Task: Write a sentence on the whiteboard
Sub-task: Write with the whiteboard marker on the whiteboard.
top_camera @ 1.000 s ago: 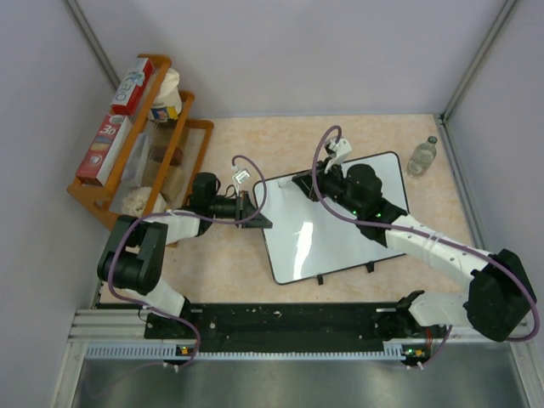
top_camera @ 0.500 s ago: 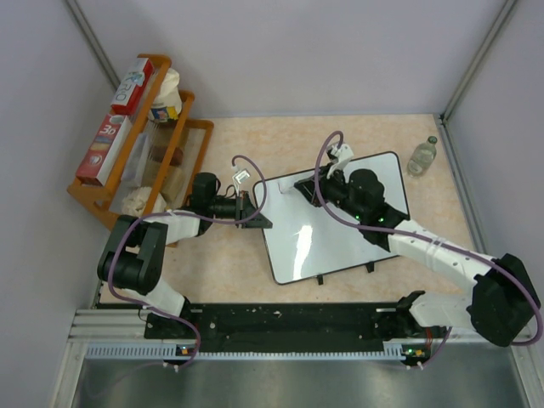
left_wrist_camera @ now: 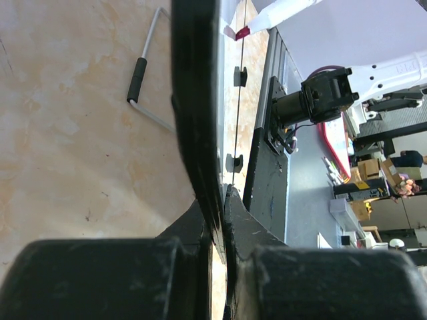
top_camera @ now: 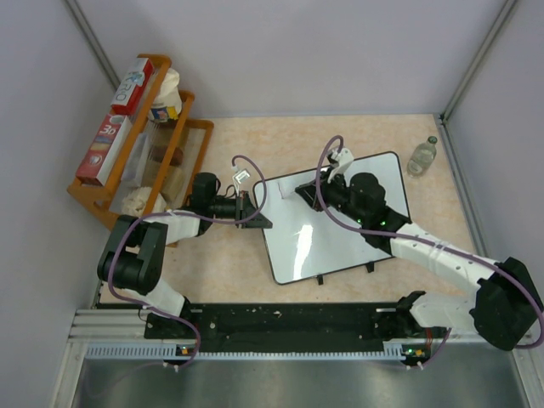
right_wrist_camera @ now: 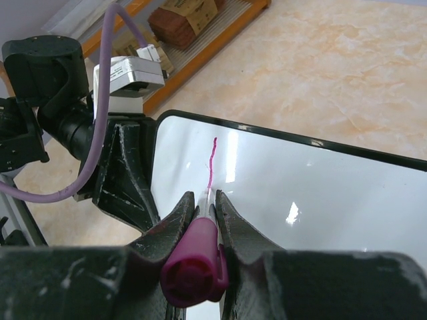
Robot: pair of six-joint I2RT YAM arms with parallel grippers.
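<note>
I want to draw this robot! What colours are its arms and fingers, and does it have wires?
The left arm and right arm are white links with chunky black joints, each trailed by a looping purple cable. The left gripper and right gripper each have two black fingers, a bit scuffed.

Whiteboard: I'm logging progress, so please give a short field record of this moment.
board: whiteboard, left edge clamped by left gripper
writing: one short pink stroke by the clamped edge; no words yet
pen: pink marker shut in right gripper, tip at that stroke's near end
elsewhere: bottle far right, wooden rack far left
</note>
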